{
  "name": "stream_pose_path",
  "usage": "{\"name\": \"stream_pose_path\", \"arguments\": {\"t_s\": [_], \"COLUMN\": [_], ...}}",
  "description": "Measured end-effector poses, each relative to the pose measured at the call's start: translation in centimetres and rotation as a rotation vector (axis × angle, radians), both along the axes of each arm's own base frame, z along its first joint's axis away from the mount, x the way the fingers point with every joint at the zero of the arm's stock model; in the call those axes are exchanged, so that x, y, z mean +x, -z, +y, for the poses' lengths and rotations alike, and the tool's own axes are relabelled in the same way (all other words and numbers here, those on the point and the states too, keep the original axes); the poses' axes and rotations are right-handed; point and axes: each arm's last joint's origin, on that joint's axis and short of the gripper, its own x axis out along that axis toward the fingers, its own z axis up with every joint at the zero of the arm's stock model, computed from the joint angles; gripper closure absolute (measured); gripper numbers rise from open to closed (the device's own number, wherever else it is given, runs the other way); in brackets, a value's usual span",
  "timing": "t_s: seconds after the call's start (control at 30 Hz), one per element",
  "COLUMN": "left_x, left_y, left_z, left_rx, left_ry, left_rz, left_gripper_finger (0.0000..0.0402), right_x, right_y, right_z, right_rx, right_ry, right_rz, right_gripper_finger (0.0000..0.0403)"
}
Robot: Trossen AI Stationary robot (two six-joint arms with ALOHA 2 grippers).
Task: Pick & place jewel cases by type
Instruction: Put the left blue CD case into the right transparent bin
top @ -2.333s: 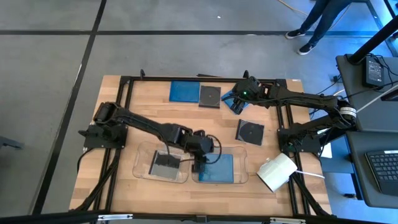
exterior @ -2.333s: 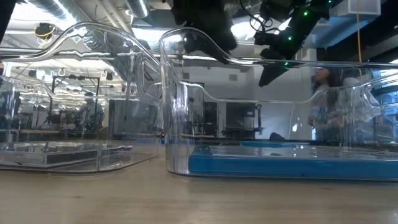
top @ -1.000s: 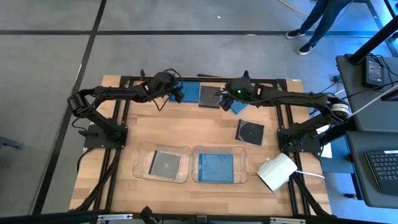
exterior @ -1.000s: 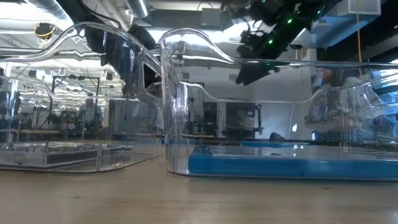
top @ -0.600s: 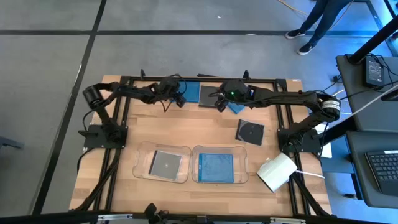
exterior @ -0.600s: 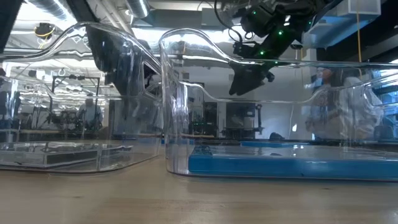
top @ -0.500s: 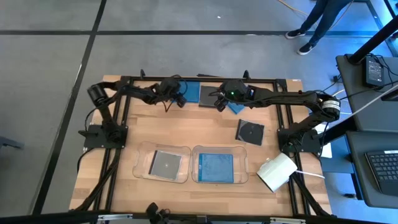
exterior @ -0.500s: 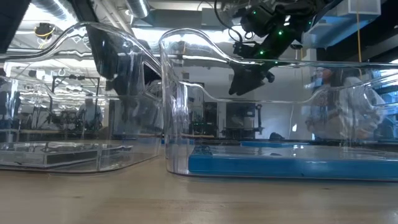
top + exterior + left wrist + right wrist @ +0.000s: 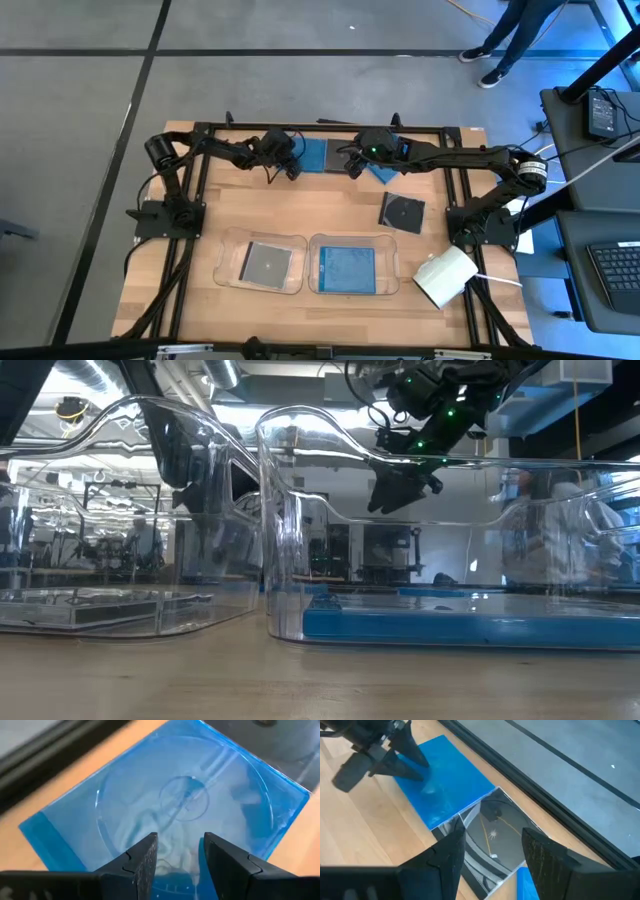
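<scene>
Over the blue jewel case (image 9: 185, 805), the left tool (image 9: 290, 167), fingers spread, has edged closer.

Blue jewel cases (image 9: 312, 152): three. Dark cases (image 9: 401, 212): three. Clear trays (image 9: 228, 262): two.

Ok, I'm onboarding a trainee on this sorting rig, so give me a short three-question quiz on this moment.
1. True or false: the right tray holds a blue jewel case.
2. The left gripper is above: A) a blue case B) a black case C) a tray.
3. How many cases lie in the left tray?

Key: 1 true. 2 A. 3 one, the dark case.
</scene>
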Motion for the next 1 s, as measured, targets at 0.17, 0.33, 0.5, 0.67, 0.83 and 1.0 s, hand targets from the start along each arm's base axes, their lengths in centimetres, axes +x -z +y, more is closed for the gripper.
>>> {"name": "stream_pose_path", "arguments": {"t_s": [0.17,0.33,0.5,0.67,0.83,1.0], "left_x": [0.1,0.9,2.1,3.2,3.8,4.2], "left_y": [0.4,0.5,0.6,0.6,0.6,0.6], "left_z": [-1.2,-2.9,-5.3,-7.9,-10.0,-11.2], "left_rx": [-0.085,-0.089,-0.101,-0.115,-0.079,-0.011], "left_ry": [0.001,0.047,0.128,0.207,0.34,0.472], "left_rz": [0.045,0.062,0.06,0.055,0.076,0.1], "left_gripper_finger": [0.0242,0.0241,0.0244,0.0241,0.0242,0.0243], "right_x": [0.0,0.1,0.2,0.2,0.1,0.7], "right_y": [0.0,0.0,0.1,0.1,0.3,1.2], "right_z": [0.0,0.1,0.4,0.4,0.6,0.5], "right_rx": [0.0,0.028,0.086,0.106,0.21,0.343], "right_ry": [0.0,-0.033,-0.103,-0.114,-0.185,-0.319], "right_rz": [-0.001,-0.007,-0.029,-0.036,-0.057,-0.089], "right_gripper_finger": [0.0204,0.0204,0.0204,0.0204,0.0204,0.0204]}}
